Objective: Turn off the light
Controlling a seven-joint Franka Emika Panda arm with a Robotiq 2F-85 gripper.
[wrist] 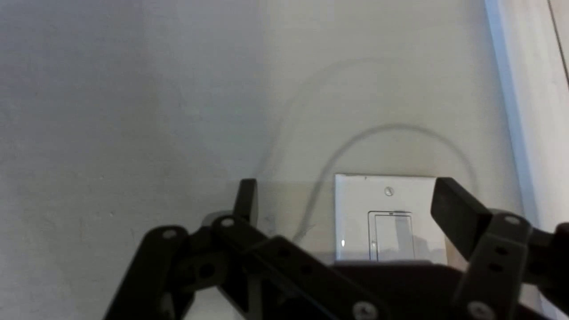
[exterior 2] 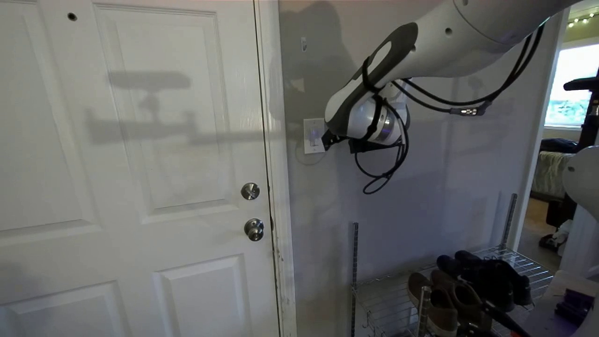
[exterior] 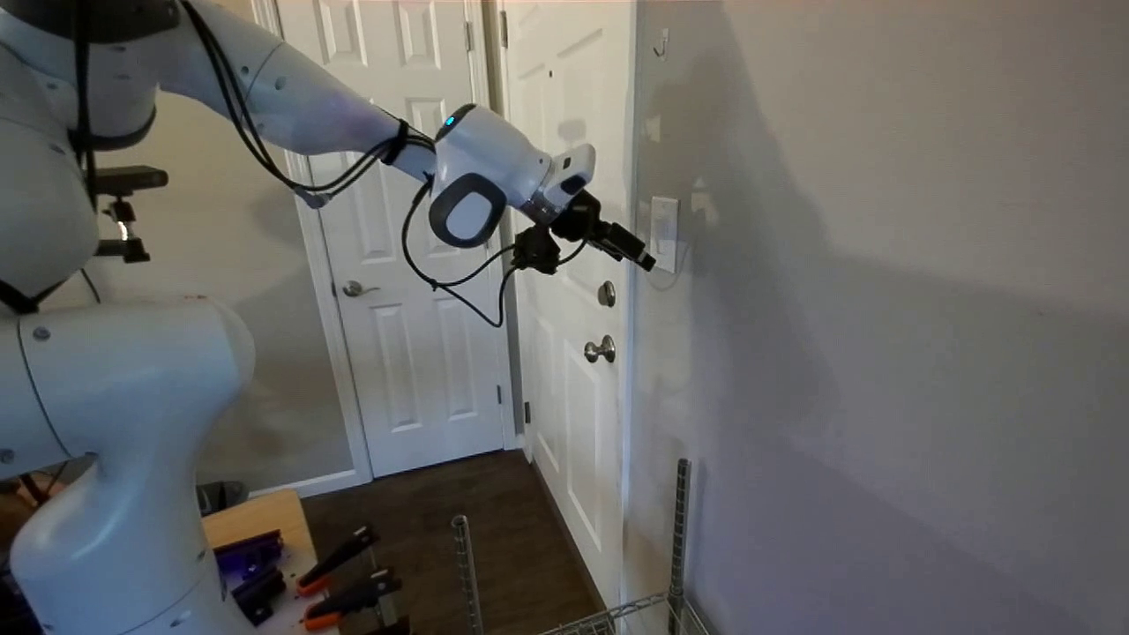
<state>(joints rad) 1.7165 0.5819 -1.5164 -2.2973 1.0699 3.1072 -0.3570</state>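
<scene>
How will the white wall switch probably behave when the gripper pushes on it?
The wall switch has a framed flat panel, so it will probably press in slightly. A screw shows in its plate, so that should stay rigid against the wall. It looks smooth, so the gripper might slide across it.

1. Your fingers (wrist: 462,218) look matt, with shinier metal screws (wrist: 364,310).
2. Your switch plate (wrist: 386,202) looks like smooth, slightly glossy plastic.
3. You see polished metal on the door knob (exterior: 601,349).
4. Your desk (exterior: 273,511) looks wooden.
5. Your rack (exterior 2: 388,292) is metal wire.
</scene>
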